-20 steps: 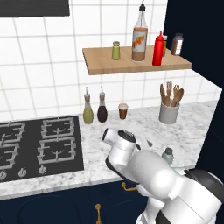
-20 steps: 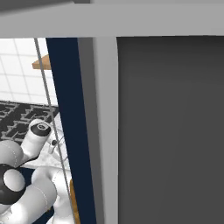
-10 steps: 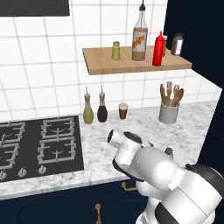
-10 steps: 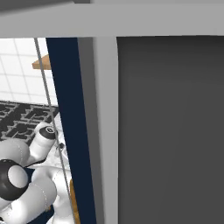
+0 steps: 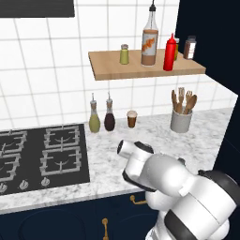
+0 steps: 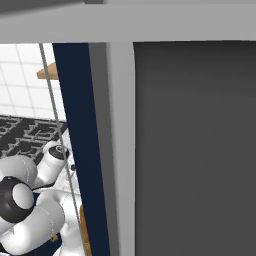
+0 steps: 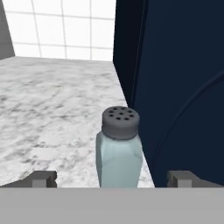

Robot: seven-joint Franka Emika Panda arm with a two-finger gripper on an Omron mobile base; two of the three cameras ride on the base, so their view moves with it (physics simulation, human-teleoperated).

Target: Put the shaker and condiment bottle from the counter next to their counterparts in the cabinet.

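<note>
Left base view, change: against the picture from 1 s ago, I see the arm swung lower and further right over the counter [image 5: 108,154], toward the last item left to move.
Left base view, shelf: the cabinet [image 5: 145,65] already carries the condiment bottle [image 5: 169,52], just beside the tall bottle [image 5: 150,35]; the yellow-green shaker [image 5: 124,54] stands further left, the brown jar [image 5: 190,47] at the right end.
Left base view, container: the grey utensil holder [image 5: 181,120] holds wooden utensils.
Right base view: a dark panel and navy post fill most of it; the white arm sits low left.
Hand view, target: the shaker [image 7: 118,148] stands upright on the counter, close to the navy panel.
Hand view, gripper [image 7: 112,178]: released, fingers spread either side of the shaker, not touching.
Judgement: grasp is next.
</note>
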